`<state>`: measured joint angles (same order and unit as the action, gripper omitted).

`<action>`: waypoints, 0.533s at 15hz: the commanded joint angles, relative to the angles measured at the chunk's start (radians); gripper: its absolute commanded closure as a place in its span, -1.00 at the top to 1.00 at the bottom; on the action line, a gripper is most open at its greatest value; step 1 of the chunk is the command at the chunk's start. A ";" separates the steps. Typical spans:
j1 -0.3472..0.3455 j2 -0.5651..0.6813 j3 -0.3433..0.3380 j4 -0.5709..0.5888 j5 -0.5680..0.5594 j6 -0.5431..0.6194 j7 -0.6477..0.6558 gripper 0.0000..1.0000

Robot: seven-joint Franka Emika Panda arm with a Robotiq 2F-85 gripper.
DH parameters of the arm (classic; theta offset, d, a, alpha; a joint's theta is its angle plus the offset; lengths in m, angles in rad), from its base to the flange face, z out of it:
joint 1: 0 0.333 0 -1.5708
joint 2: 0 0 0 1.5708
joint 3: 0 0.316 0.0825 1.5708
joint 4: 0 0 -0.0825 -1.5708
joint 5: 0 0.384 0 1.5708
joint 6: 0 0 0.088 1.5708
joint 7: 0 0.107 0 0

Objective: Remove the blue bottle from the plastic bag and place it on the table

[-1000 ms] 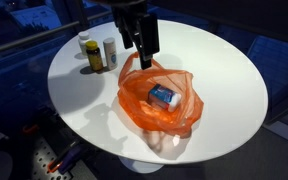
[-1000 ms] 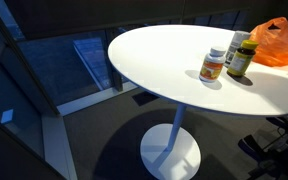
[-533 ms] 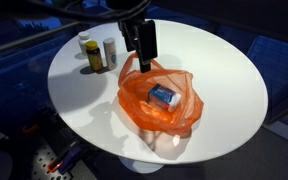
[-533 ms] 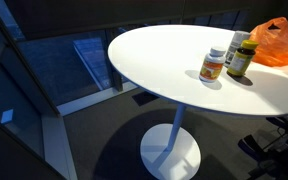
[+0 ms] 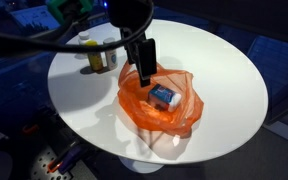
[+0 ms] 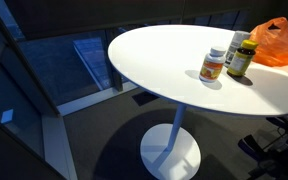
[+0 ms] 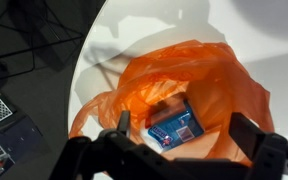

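Observation:
An orange plastic bag (image 5: 160, 100) lies open on the round white table (image 5: 224, 70). It also shows in the wrist view (image 7: 184, 80) and at the right edge of an exterior view (image 6: 277, 42). The blue bottle (image 5: 162, 96) lies on its side inside the bag; in the wrist view it (image 7: 174, 127) shows its blue label. My gripper (image 5: 144, 72) hangs over the bag's mouth, at its far rim. In the wrist view the gripper (image 7: 181, 128) is open, with the jaws wide on either side of the bottle and above it.
Three small pill bottles (image 5: 95, 55) stand on the table left of the bag, also seen in an exterior view (image 6: 227, 58). The table stands on a white pedestal (image 6: 170, 150). Black cables cross the top left in an exterior view (image 5: 54, 35).
My gripper has come down and slightly forward toward the bag's mouth. The arm and cables now fill the upper left. Bag and bottles have not moved.

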<state>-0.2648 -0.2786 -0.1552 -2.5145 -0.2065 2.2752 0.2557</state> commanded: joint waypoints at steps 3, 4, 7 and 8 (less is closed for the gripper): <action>-0.028 0.076 0.006 0.018 -0.038 0.087 0.098 1.00; -0.030 0.092 0.006 0.020 -0.043 0.113 0.119 1.00; -0.034 0.147 0.005 0.038 -0.062 0.180 0.194 1.00; -0.035 0.168 0.004 0.047 -0.067 0.197 0.220 1.00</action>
<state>-0.2872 -0.1703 -0.1556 -2.5079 -0.2364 2.4343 0.3945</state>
